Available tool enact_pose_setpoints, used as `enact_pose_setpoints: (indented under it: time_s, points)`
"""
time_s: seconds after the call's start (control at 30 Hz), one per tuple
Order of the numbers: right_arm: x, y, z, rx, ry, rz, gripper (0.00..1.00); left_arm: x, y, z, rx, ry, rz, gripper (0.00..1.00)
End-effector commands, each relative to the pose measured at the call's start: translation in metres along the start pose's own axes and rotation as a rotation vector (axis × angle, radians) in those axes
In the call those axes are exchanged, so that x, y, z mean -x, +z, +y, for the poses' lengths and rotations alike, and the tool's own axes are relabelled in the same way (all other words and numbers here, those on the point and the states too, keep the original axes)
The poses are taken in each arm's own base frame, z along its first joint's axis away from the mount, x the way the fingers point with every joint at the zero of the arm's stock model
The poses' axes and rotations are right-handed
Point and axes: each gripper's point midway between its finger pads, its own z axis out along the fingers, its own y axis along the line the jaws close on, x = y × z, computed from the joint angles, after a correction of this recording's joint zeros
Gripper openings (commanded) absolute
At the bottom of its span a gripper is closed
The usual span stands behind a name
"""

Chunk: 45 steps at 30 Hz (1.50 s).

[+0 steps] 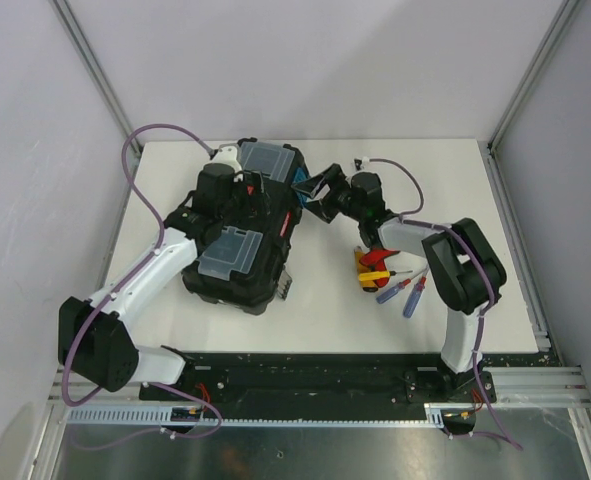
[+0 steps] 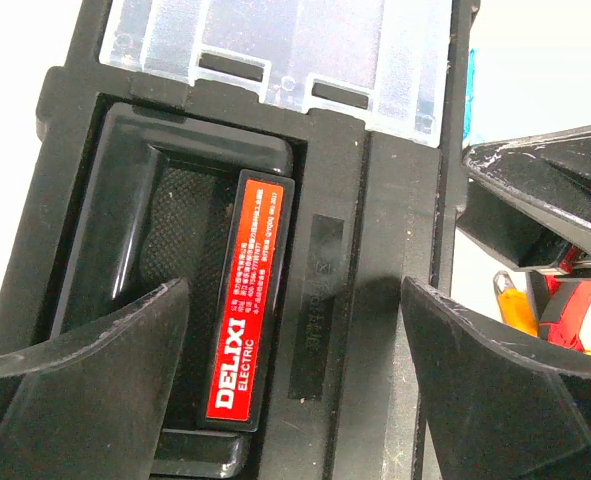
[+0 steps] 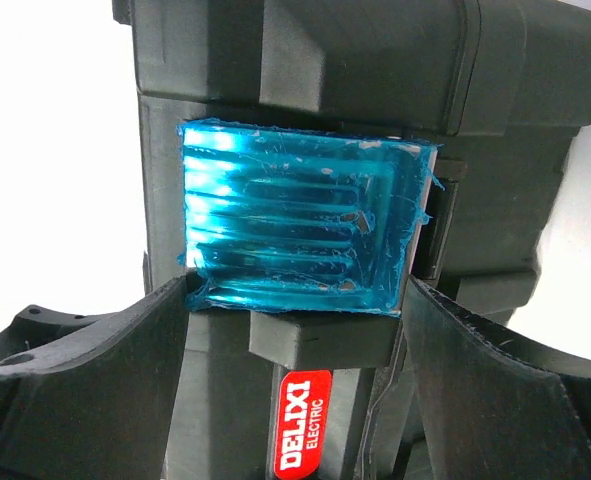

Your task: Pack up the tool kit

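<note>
Nearest my bases, on the white table (image 1: 325, 315) beside my right arm, lie the small screwdrivers (image 1: 395, 285), red-and-yellow handles next to blue ones, loose and outside the kit. They look light, hard and round, so I judge they will roll; a pinch across the handle suits them.

Farther in, left of centre, sits the large black plastic toolbox (image 1: 265, 275), lid down and slightly skewed. It looks stiff, bulky and heavy for my fingers. Its smooth moulded walls would slip, so I judge the handle and latches are the places to work.

The near clear compartment lid (image 1: 230, 250) is thin, brittle-looking plastic. Past it my left gripper (image 2: 293, 300) hangs over the lid with its fingers wide apart, gripping nothing. They straddle the recessed black carry handle (image 2: 275, 250) with its glossy red label, and the recess floor is finely textured.

At the box's right side my right gripper (image 3: 295, 300) has its fingers apart, flanking the translucent blue ribbed latch (image 3: 295, 225). I cannot tell whether they touch it. Farthest lies the far clear compartment lid (image 1: 270, 158).
</note>
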Motion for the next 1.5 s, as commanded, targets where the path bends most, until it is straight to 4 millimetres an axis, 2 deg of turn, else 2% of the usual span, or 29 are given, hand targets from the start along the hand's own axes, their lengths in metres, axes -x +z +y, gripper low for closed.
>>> enact_pose_setpoints:
  time_s: [0.0, 0.23, 0.37, 0.53, 0.73, 0.83, 1.0, 1.1, 1.23, 1.3, 1.47]
  points:
    - [0.006, -0.019, 0.098, 0.374, -0.039, -0.018, 0.53, -0.075, 0.005, 0.013, 0.038, 0.017, 0.251, 0.91]
    - [0.026, -0.036, 0.088, 0.460, 0.061, -0.082, 0.48, -0.083, 0.006, 0.017, 0.052, 0.016, 0.268, 0.91]
    - [0.030, -0.044, 0.077, 0.474, 0.098, -0.106, 0.49, -0.084, 0.007, 0.018, 0.057, 0.013, 0.272, 0.91]
    - [0.036, -0.055, 0.057, 0.421, 0.117, -0.156, 0.62, -0.086, 0.008, 0.018, 0.062, 0.004, 0.276, 0.91]
    - [0.045, -0.074, 0.020, 0.285, 0.130, -0.241, 0.87, -0.085, 0.007, 0.018, 0.066, -0.003, 0.270, 0.91]
    - [0.047, -0.083, 0.002, 0.174, 0.107, -0.276, 0.97, -0.082, 0.005, 0.018, 0.066, -0.005, 0.260, 0.91]
    - [0.052, -0.100, -0.032, -0.066, 0.046, -0.322, 0.99, -0.078, 0.003, 0.017, 0.059, -0.005, 0.248, 0.91]
    - [0.053, -0.110, -0.037, -0.117, 0.000, -0.337, 0.99, -0.077, 0.002, 0.017, 0.056, -0.001, 0.246, 0.92]
    - [0.050, -0.112, -0.026, -0.092, -0.070, -0.312, 0.99, -0.075, 0.000, 0.015, 0.047, 0.006, 0.242, 0.92]
    - [0.045, -0.108, -0.027, -0.101, -0.092, -0.281, 0.99, -0.074, -0.001, 0.015, 0.044, 0.011, 0.238, 0.92]
    - [0.029, -0.082, -0.039, -0.107, -0.115, -0.156, 0.99, -0.075, -0.003, 0.014, 0.030, 0.015, 0.241, 0.92]
